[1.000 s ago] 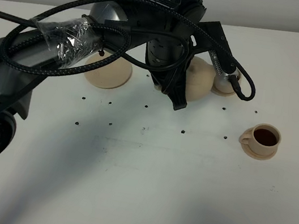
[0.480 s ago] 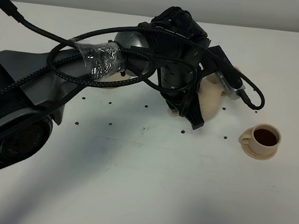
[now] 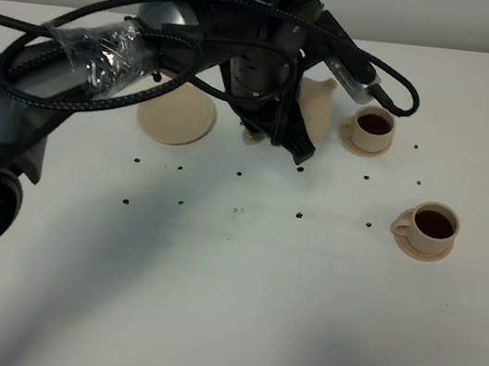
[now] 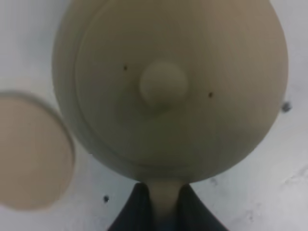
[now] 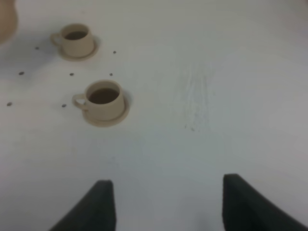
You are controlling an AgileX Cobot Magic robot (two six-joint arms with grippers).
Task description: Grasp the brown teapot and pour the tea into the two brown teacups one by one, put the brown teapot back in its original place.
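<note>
The teapot (image 3: 315,108) has been carried back from the cups toward the saucer (image 3: 177,114), so both filled cups (image 3: 373,129) (image 3: 430,228) are uncovered. Its handle is clenched by the left gripper (image 4: 161,204); the right gripper (image 5: 163,204) is spread apart, empty.

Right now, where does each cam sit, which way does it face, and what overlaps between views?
Exterior high: mounted above, looking down on the white table; the left arm's black links and cables fill the upper left.
Left wrist: on the left arm, looking straight down at the teapot lid and the big saucer; the left gripper is shut on the teapot handle.
Right wrist: on the right arm, looking out across the table at the two full cups; the right gripper is open.
Shared: both cups appear in the exterior and right wrist views.
</note>
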